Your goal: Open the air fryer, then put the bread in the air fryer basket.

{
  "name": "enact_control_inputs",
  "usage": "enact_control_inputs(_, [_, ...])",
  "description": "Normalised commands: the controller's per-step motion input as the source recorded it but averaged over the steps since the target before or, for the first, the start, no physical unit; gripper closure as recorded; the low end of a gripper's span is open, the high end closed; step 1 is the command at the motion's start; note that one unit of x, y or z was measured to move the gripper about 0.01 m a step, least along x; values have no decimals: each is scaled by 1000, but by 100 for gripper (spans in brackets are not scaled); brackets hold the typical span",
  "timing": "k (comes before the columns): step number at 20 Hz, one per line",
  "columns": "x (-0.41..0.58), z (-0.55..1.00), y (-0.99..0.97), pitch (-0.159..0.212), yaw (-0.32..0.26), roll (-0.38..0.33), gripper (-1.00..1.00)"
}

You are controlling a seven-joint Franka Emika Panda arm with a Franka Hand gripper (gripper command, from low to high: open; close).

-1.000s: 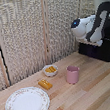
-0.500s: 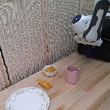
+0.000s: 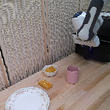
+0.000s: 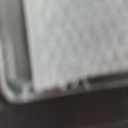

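Note:
The black air fryer stands at the exterior view's right, at the back of the wooden table. My white arm reaches down in front of it, and the gripper sits against the fryer's front. Its fingers are hidden, so I cannot tell whether it is open or shut. The air fryer handle is hidden behind the arm, and the basket cannot be told apart from the body. The golden-brown bread lies on the table, far to the left of the gripper. The wrist view is a close blur of a pale grey surface above a dark band.
A pink cup stands between the bread and the fryer. A small white bowl of orange-yellow pieces sits behind the bread. A patterned plate lies at the front left. Slatted blinds form the backdrop.
The arm's end has moved slightly left against the fryer's front. The bread, cup, bowl and plate have not moved.

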Motion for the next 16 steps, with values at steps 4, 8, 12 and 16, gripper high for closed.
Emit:
enact_control_inputs(4, [-5, -29, 659, -20, -167, 102, 100])
enact_control_inputs(8, [-1, -131, 846, -108, -131, 13, 100])
enact_control_inputs(12, [0, 0, 876, -163, -112, 15, 100])
enact_control_inputs(16, [-3, 0, 873, -161, -111, 17, 100])
